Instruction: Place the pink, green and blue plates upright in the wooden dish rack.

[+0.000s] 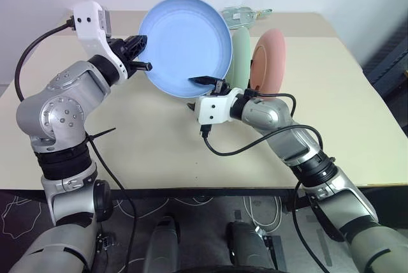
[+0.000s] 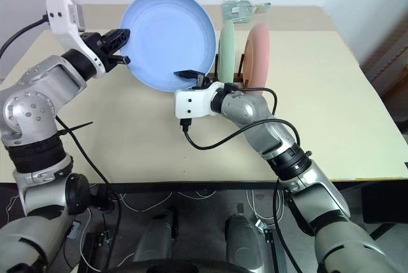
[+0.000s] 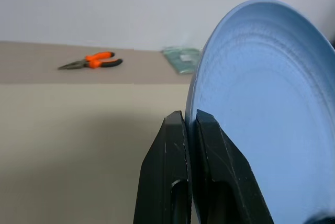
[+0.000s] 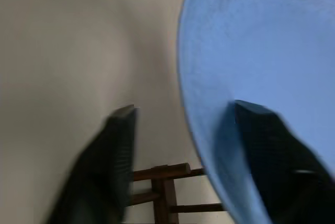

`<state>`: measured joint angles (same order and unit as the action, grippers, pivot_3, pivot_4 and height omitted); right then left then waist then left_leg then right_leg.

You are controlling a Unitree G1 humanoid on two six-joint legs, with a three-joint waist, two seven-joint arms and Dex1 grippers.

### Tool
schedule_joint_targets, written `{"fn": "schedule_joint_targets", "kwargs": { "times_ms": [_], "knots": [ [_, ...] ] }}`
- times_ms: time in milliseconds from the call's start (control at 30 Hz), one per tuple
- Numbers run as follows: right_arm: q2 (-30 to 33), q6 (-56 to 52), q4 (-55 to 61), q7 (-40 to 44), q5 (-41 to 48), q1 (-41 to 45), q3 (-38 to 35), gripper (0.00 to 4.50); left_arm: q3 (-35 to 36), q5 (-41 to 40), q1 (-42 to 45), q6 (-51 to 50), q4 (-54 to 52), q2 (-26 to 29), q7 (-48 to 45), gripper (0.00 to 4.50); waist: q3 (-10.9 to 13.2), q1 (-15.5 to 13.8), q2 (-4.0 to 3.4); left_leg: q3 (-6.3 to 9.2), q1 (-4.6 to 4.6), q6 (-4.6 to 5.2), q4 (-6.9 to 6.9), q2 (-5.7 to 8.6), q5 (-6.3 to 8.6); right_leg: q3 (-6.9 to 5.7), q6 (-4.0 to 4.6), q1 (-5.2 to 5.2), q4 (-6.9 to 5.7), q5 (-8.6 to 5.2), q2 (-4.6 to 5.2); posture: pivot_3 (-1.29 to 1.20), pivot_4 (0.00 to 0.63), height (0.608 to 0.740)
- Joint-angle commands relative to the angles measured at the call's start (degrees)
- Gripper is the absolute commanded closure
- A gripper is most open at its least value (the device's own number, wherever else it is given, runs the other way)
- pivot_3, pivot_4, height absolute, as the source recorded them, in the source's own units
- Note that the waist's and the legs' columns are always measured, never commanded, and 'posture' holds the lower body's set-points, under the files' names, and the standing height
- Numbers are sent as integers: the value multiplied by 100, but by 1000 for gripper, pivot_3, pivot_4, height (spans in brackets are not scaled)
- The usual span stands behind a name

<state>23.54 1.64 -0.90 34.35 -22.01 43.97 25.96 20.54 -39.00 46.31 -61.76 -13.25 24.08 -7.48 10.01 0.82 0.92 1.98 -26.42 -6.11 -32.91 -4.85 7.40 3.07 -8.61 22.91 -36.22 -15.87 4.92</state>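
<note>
The light blue plate [image 1: 185,43] is held upright above the table, its hollow face toward me. My left gripper [image 1: 141,55] is shut on its left rim, both fingers [image 3: 209,145] pinching the edge. At the plate's lower right rim my right gripper [image 1: 207,83] is open, its jaws astride the rim: one finger [image 4: 261,130] lies over the plate's face and the other [image 4: 112,145] behind it. Behind the blue plate, the pale green plate [image 1: 241,56] and the pink plate [image 1: 271,56] stand upright in the dark wooden dish rack [image 4: 162,182], which is largely hidden.
A clear packet [image 1: 242,14] lies at the table's far edge behind the plates. Orange-handled pliers [image 3: 91,60] lie far off on the beige table [image 1: 344,107]. A black cable [image 1: 255,145] loops from my right wrist over the table's near part.
</note>
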Motion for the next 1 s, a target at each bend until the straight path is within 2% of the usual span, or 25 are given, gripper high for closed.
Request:
{"fn": "schedule_joint_targets", "kwargs": {
  "times_ms": [33, 100, 167, 200, 267, 333, 433, 567, 633, 800, 900, 1000],
  "knots": [
    [-79, 147, 42, -83, -70, 124, -124, 3313, 221, -179, 110, -78, -251, 76, 71, 4500, 0, -3, 0, 0, 0, 0, 0, 0, 0, 0, 0, 0, 0, 0, 0, 0, 150, 740],
    [-90, 227, 55, -111, -127, 104, -116, 4300, 256, -196, 32, -70, -243, 74, 75, 4500, 0, -4, 0, 0, 0, 0, 0, 0, 0, 0, 0, -1, 0, 0, 0, 0, 150, 740],
    [-101, 347, 62, -180, -225, 92, -115, 4414, 335, -181, -16, 101, -229, 18, 78, 4500, 0, -7, 0, 0, 0, 0, -1, 1, 0, 0, 0, -1, 0, 0, 0, 0, 150, 740],
    [-120, 417, 63, -260, -290, 91, -127, 4500, 473, -162, 43, 389, -207, -59, 114, 3811, 0, -11, 0, 0, 0, 0, 0, 1, 0, -1, 0, -2, 0, 0, 0, 0, 150, 740],
    [-176, 552, 49, -459, -394, 95, -171, 4500, 815, -28, 287, 1122, -65, -197, 352, 3066, 1, -15, 2, 0, -1, 0, -1, 1, 0, -1, 0, -2, 1, 0, 0, 0, 150, 740],
    [-231, 664, 37, -644, -437, 102, -223, 4500, 1170, 195, 523, 1790, 266, -213, 722, 2046, 3, -17, 5, 1, -1, -1, -1, 0, 0, -1, 1, -1, 1, 0, -1, 0, 150, 740],
    [-346, 827, 84, -962, -355, 96, -399, 4500, 1043, 1057, 320, 2712, 753, 299, 751, 2046, 3, 36, 4, -1, 4, -1, 2, 0, 0, 1, 0, 0, 1, 1, 0, 0, 150, 740],
    [-674, 712, 339, -1011, 282, 13, -797, 4500, 866, 1417, -216, 3369, 1129, 649, 363, 2046, 2, -12, 2, -1, 10, -5, 18, 0, -3, -1, -2, -1, 0, 1, 0, 0, 150, 740],
    [-973, 464, 660, -874, 1047, -69, -1101, 4500, 369, 1869, -819, 3778, 1189, 886, -156, 2046, -1, -26, 17, 0, 4, -7, 14, 0, -4, -5, -1, -1, 0, 1, 0, 0, 150, 740],
    [-2197, -2027, 1707, -920, 4116, -377, -2180, 4500, -863, 2300, -2436, 4566, 873, 737, -1322, 2046, -4, -30, 12, -1, 9, -6, 18, 0, -3, -4, 1, -16, 1, 1, 2, 0, 150, 740],
    [-2594, -3059, 2029, -1321, 5000, -482, -2455, 4500, -1356, 2342, -3109, 4798, 560, 684, -1893, 2046, -6, 3, 15, -2, 7, -8, 17, -8, -2, -7, 26, -7, 0, -2, 0, 0, 150, 740],
    [-2909, -3701, 2205, -1780, 5644, -527, -2659, 4500, -1543, 2392, -3377, 4921, 531, 644, -2132, 2046, -4, 10, 12, -7, 2, -9, 21, -12, -2, -6, 40, 12, -4, -3, -1, 0, 150, 740]
  ]
}}
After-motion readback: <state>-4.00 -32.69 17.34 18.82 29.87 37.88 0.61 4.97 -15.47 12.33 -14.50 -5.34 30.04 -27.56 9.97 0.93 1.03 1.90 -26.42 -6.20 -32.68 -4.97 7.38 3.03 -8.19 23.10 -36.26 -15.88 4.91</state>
